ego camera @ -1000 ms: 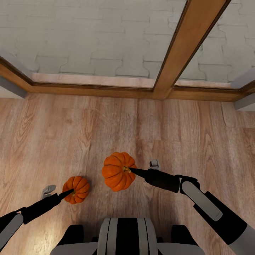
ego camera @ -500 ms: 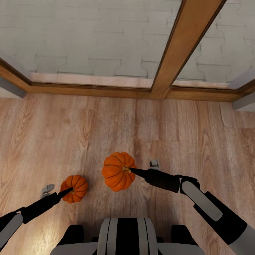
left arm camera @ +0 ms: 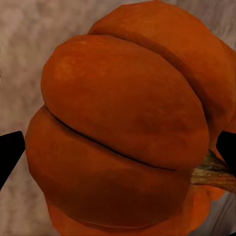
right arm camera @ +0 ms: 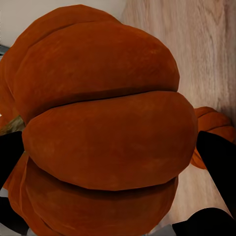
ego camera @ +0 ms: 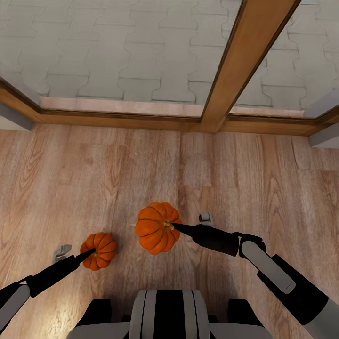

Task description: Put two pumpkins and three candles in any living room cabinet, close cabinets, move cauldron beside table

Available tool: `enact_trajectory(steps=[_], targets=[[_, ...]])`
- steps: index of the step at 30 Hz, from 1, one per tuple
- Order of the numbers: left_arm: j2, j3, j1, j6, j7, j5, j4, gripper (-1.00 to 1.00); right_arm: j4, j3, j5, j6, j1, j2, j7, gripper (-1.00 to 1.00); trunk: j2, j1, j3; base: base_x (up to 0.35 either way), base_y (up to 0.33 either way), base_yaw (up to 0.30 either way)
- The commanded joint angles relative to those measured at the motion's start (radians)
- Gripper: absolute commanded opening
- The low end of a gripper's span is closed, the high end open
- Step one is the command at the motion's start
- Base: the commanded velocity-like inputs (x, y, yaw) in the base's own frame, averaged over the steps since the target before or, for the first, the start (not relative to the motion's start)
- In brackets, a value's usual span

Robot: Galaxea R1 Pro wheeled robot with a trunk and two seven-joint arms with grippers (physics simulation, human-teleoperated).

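The left pincer point(ego camera: 92, 253) grips the smaller-looking pumpkin point(ego camera: 98, 251) low at the head view's left, above the wooden floor point(ego camera: 70, 179). In the left wrist view that pumpkin point(left arm camera: 128, 123) sits between the two black fingertips point(left arm camera: 10, 150), its brown stem point(left arm camera: 214, 174) lying beside one of them; the fingers are spread only as far as the fruit's width and press on its sides. The right pincer point(ego camera: 175, 227) holds the other pumpkin point(ego camera: 157, 227) nearer the middle of the head view, its tip at the stem end. In the right wrist view this pumpkin point(right arm camera: 103, 132) is clasped between the dark fingers point(right arm camera: 219, 157), and the first pumpkin point(right arm camera: 214, 130) shows behind it over the floor. Beyond the floor runs a wooden window frame point(ego camera: 226, 80) with grey paving point(ego camera: 132, 52) behind the glass.
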Motion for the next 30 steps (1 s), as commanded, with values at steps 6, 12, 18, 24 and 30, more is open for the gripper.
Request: enact_trajectory(steps=[6, 12, 18, 24, 30], targets=[[0.002, -0.004, 0.001, 0.002, 0.054, -0.009, 0.002, -1.00, 0.000, 0.001, -0.008, 0.004, -0.001, -0.001, 0.000, -1.00, 0.000, 0.000, -0.001, 0.000, 0.000, 0.000], [0.002, -0.006, 0.001, 0.005, 0.046, -0.009, 0.002, -1.00, 0.000, 0.001, -0.008, 0.004, -0.001, -0.001, 0.000, -1.00, 0.000, 0.000, -0.001, 0.000, 0.000, 0.000], [0.003, -0.007, 0.001, 0.005, 0.041, -0.009, 0.001, -1.00, 0.003, 0.001, -0.008, 0.004, -0.001, 0.000, 0.000, -1.00, 0.000, 0.000, -0.001, 0.000, 0.000, 0.000], [0.002, -0.007, 0.001, 0.005, 0.040, -0.009, -0.002, -1.00, 0.005, 0.001, -0.008, 0.004, -0.001, 0.002, 0.000, -1.00, 0.000, -0.001, 0.007, 0.000, 0.000, 0.000], [0.003, -0.007, 0.001, 0.008, 0.040, -0.008, -0.006, -1.00, 0.006, 0.001, -0.008, 0.004, -0.001, 0.004, 0.000, -1.00, 0.002, -0.003, 0.030, 0.000, 0.000, 0.000]])
